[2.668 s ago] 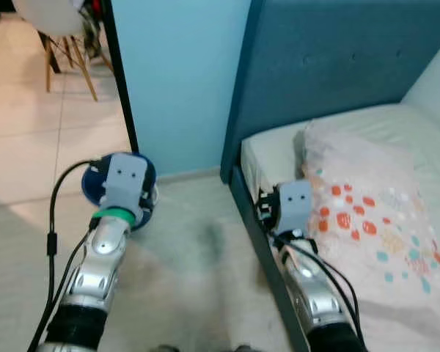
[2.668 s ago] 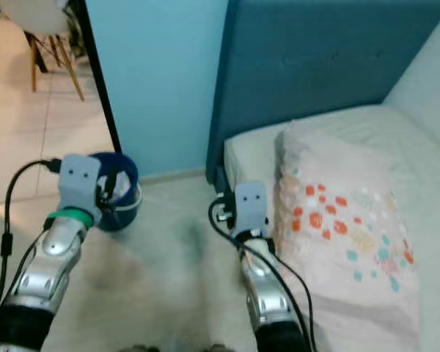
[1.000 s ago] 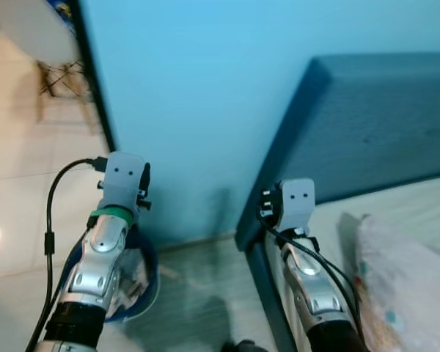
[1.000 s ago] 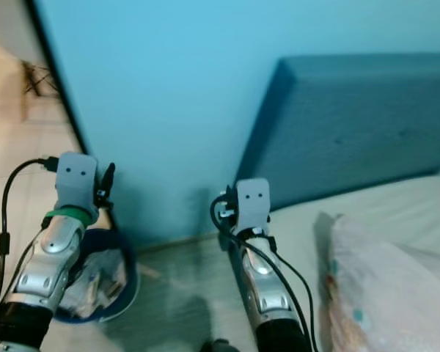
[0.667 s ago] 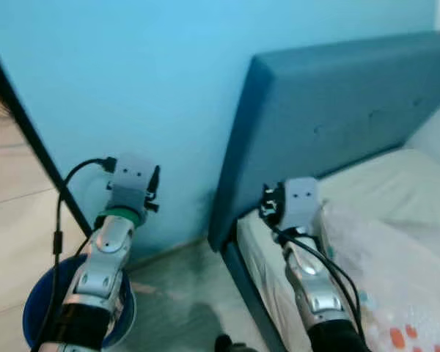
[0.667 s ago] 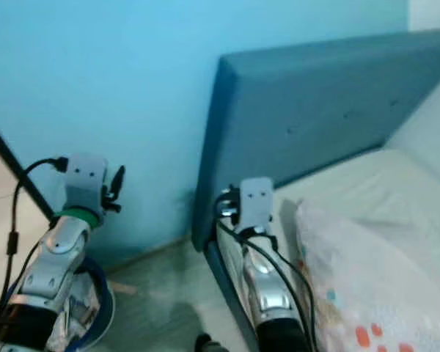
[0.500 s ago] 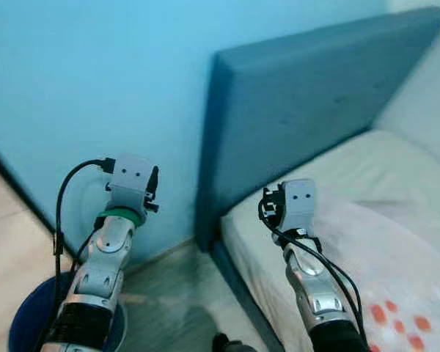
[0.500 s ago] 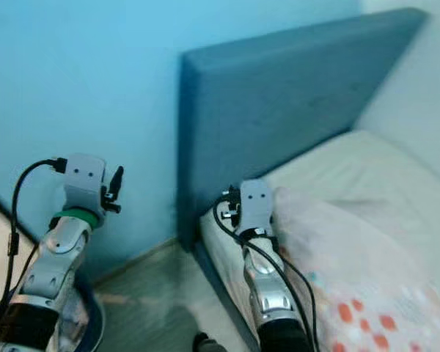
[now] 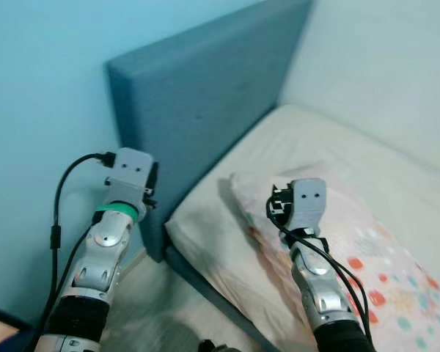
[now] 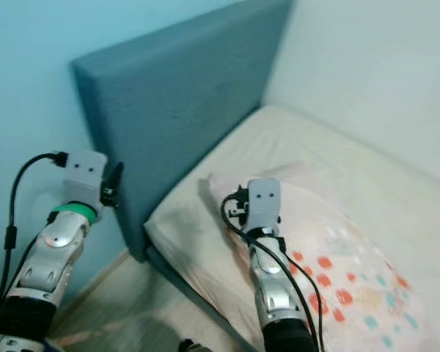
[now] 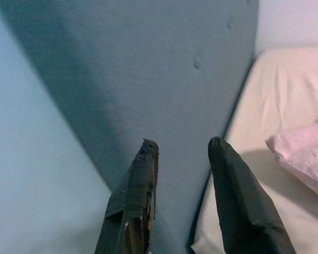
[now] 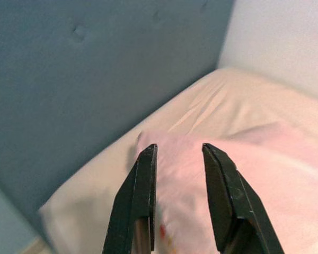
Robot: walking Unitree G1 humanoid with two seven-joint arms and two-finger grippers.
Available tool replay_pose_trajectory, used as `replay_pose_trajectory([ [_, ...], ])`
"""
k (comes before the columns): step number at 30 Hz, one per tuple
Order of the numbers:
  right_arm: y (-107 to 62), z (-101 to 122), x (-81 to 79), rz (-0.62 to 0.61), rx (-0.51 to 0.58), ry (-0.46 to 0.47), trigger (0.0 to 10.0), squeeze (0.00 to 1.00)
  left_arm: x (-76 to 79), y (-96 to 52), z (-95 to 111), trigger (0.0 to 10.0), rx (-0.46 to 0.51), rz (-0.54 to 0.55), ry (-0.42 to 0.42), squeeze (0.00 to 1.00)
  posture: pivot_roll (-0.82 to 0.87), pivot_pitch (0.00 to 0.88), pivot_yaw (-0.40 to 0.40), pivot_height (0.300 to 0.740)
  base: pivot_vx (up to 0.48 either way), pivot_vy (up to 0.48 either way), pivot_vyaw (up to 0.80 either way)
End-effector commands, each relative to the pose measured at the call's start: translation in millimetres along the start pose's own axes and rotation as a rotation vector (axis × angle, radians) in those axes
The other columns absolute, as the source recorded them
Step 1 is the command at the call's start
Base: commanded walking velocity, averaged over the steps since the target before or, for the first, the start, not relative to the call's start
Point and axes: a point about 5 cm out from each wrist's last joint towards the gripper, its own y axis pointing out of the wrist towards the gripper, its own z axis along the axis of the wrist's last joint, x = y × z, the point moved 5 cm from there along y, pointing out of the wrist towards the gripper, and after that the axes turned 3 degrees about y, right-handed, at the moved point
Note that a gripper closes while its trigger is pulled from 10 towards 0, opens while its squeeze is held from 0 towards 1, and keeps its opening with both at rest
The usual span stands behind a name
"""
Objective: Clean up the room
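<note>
Left gripper [image 11: 183, 151]: fingers apart, empty, facing the blue headboard [image 9: 198, 103], frame left.
Right gripper [image 12: 177, 151]: fingers apart, empty, above the spotted pillow [image 9: 381, 257], lower right.
Bed [image 9: 337, 139]: cream sheet, centre.
Risk: blur suggests the robot is turning; right arm may snag or drag the pillow.

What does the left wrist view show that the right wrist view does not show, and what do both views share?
The left wrist view alone shows the left end effector, its two black fingers apart, pointing at the edge of the headboard with the light blue wall beside it. The right wrist view alone shows the right end effector, fingers apart, aimed at the pink pillow, and red spots on the pillow's fabric. Both share the blue headboard, the cream mattress, the pillow and the pale wall behind the bed.
</note>
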Motion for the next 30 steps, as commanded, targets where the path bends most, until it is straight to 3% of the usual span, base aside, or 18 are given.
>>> replay_pose_trajectory([
  [1, -2.4, -7.0, 3.9, -0.01, -0.026, 0.001, 10.0, 0.0, 1.5, -1.9, -7.6, 10.0, -0.027, -0.001, -0.001, 0.0, 0.02, 0.042, 0.036, 0.74, 0.0, 0.0, -0.8],
  [30, -1.8, -5.4, 3.8, -0.009, -0.021, 0.006, 10.0, 0.0, 2.4, 1.4, -5.4, 10.0, -0.022, 0.006, -0.007, 0.0, 0.02, 0.041, 0.035, 0.74, 0.0, 0.0, -0.8],
])
